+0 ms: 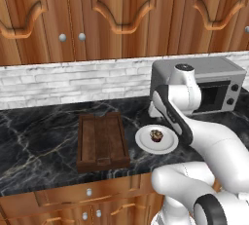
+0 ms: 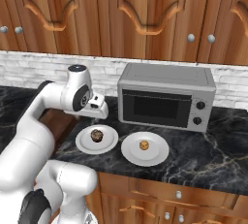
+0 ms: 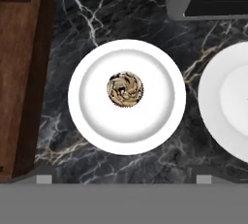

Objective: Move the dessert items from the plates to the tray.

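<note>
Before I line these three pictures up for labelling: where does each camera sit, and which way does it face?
Left base view: behind the arm on its left, facing forward and down at the tray, the cupcake on the left plate and the microwave; the white arm rises from the lower right.
Right base view: behind on the right, facing the counter; the arm rises from the lower left; the tan morsel sits on the right plate.
Hand view: looks straight down at the cupcake.
All share the cupcake, its plate and the microwave.

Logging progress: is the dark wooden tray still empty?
Empty: the rectangular dark brown wooden tray shows only bare slats; the speckled brown cupcake sits on its plate.
</note>
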{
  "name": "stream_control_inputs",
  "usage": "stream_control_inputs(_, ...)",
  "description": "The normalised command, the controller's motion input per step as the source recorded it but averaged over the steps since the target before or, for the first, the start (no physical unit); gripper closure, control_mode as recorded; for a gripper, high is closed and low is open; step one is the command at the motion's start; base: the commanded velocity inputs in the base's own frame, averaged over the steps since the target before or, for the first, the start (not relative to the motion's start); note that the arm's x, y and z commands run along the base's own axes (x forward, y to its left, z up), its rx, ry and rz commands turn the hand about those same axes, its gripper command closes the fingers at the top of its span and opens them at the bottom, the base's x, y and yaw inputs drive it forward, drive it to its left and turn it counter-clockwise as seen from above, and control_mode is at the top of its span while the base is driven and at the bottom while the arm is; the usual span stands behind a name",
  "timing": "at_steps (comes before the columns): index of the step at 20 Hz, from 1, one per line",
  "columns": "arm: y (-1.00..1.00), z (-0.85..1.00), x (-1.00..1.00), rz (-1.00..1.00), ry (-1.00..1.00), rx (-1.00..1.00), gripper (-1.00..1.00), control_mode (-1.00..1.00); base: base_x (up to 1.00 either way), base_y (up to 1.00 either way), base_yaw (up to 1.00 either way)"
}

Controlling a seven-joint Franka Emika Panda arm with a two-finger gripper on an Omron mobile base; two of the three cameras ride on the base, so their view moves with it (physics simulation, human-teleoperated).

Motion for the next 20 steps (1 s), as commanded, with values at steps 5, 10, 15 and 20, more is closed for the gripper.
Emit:
stream_control_inputs(5, 0.0, -0.33, 0.08, 0.0, 0.0, 0.0, -1.0, -1.0, 0.0, 0.0, 0.0)
stream_control_inputs(10, 0.0, -0.28, 0.18, 0.0, 0.0, 0.0, -1.0, -1.0, 0.0, 0.0, 0.0)
stream_control_inputs(15, 0.0, -0.25, 0.21, 0.0, 0.0, 0.0, -1.0, -1.0, 0.0, 0.0, 0.0)
stream_control_inputs(20, 0.0, -0.31, 0.21, 0.0, 0.0, 0.0, -1.0, -1.0, 0.0, 0.0, 0.0)
